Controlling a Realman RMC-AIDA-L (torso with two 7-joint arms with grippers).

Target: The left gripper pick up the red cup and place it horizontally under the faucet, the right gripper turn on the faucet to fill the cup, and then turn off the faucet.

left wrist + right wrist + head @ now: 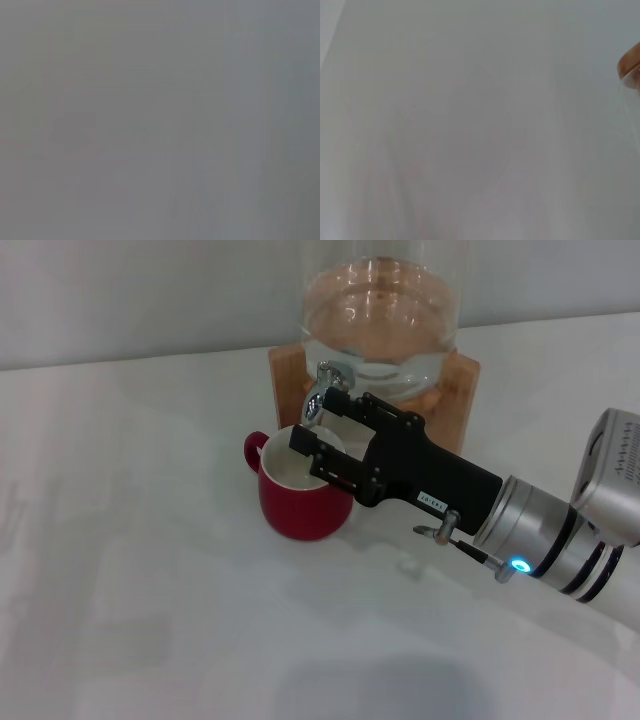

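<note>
1 red cup [300, 502], 1 faucet [322, 390], 1 pincer [318, 430]

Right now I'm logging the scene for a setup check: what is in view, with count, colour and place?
red cup: one, glossy red with white inside, upright on the table below the faucet, handle toward the robot's left.
faucet: one, chrome, on the front of the jar, spout over the cup.
glass jar: one, clear, holding liquid, on the wooden stand.
wooden stand: one, brown, at the far middle of the table.
table: one, white, under everything.
right gripper: one, black, jaws open, reaching in from the robot's right to the faucet, above the cup's rim.
left gripper: not in view.
</note>
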